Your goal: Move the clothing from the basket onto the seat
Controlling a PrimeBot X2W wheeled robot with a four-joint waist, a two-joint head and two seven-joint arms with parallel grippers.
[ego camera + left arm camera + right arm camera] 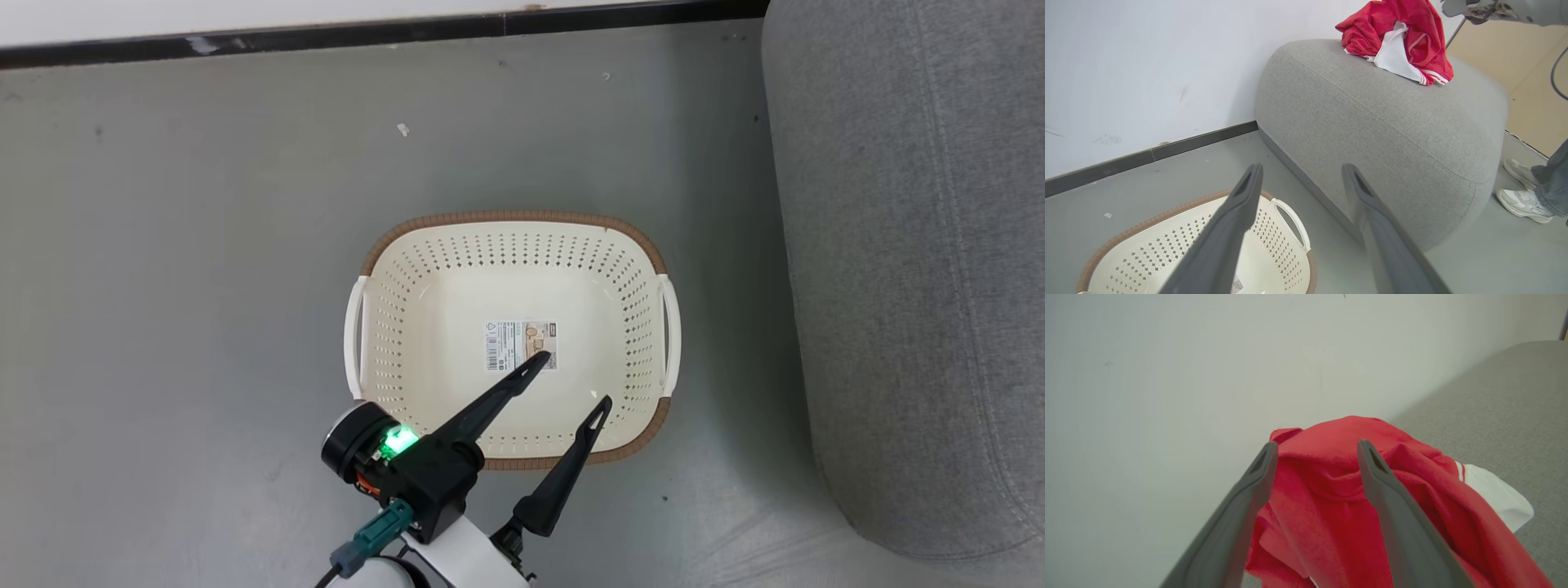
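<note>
One clothing heap [1412, 32] on one seat [1380, 130], one basket [506, 218] beside it

Clothing [1396, 45] on seat [1372, 122]; basket [514, 245] on floor [204, 286] beside.

The seat [914, 286] runs off the head view's right edge. The label [510, 343] inside the basket [424, 327] is too small to read (a fingertip of the left gripper [575, 380] covers one corner). In the left wrist view a person [1521, 202] is cut at the right edge above the shoes and trouser leg, and the clothing [1396, 32] at the top.
</note>
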